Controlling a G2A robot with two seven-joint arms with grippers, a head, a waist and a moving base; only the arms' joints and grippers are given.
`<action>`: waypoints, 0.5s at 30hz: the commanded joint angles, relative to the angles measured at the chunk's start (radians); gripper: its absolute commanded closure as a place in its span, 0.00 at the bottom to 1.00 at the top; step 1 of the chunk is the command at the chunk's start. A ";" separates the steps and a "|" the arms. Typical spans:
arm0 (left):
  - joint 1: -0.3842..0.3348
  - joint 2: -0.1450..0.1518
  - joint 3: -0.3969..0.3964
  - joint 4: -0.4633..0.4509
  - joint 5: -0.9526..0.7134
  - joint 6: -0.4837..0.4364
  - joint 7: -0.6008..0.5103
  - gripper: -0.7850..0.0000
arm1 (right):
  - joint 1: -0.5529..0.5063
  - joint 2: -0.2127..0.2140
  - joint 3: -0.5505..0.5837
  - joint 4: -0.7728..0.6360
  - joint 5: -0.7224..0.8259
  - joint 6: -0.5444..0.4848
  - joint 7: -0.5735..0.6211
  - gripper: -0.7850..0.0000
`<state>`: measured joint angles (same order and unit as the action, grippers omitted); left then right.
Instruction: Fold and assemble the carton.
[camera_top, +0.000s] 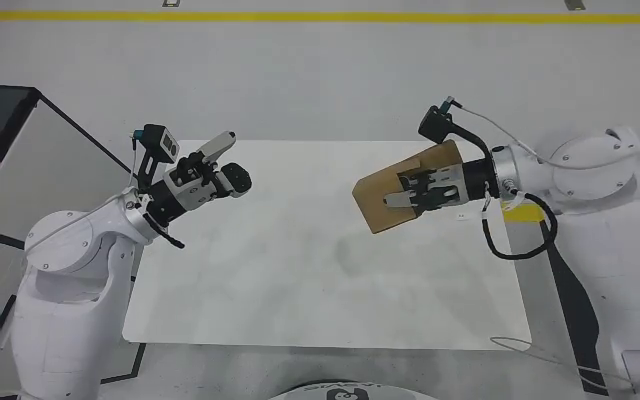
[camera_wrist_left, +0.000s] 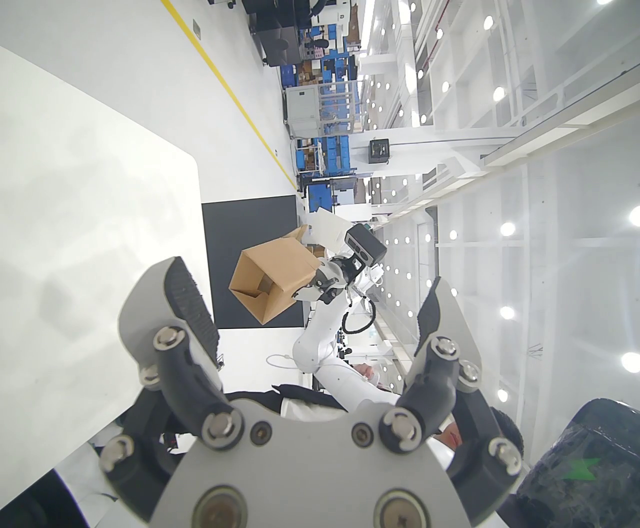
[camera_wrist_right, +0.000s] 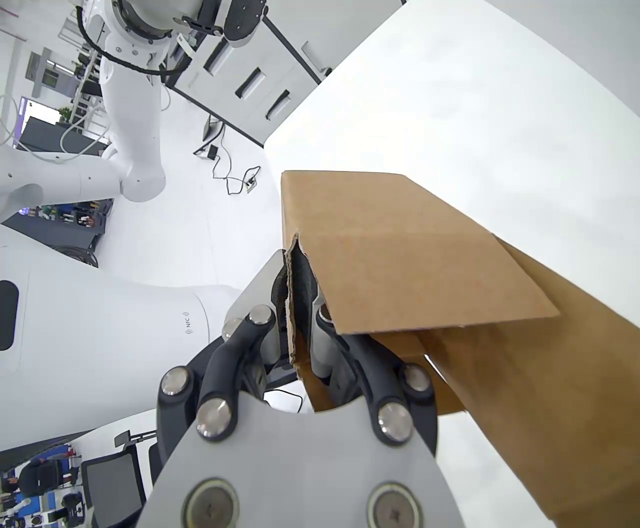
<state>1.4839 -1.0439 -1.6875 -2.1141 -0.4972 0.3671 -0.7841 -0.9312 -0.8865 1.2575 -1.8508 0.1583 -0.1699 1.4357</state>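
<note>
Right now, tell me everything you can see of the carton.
The carton is plain brown corrugated cardboard, partly erected into a box shape. It is held tilted over the right side of the white table by the right gripper, which is shut on one wall at a ragged edge. Its open end, with inner flaps showing, faces across the table.

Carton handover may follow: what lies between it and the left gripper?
Bare stretch: the top view shows plain table between the left gripper and the carton.

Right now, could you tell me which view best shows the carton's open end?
The left wrist view: the carton faces it open end first, flaps visible. The top view shows its outer side; the right wrist view, the wall pinched by the right gripper.
</note>
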 joint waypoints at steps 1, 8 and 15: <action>0.000 0.000 0.000 0.000 0.000 0.000 0.000 0.00 | 0.000 0.000 0.000 0.000 -0.001 0.000 0.000 1.00; 0.000 0.000 0.000 0.000 0.000 0.000 0.000 0.00 | 0.000 0.000 0.000 0.000 -0.001 0.000 0.000 1.00; 0.000 0.000 0.000 0.000 0.000 0.000 0.000 0.00 | 0.005 0.008 -0.009 -0.033 -0.151 0.036 0.003 1.00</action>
<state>1.4839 -1.0439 -1.6875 -2.1141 -0.4972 0.3671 -0.7841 -0.9311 -0.8809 1.2515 -1.8749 0.0811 -0.1441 1.4306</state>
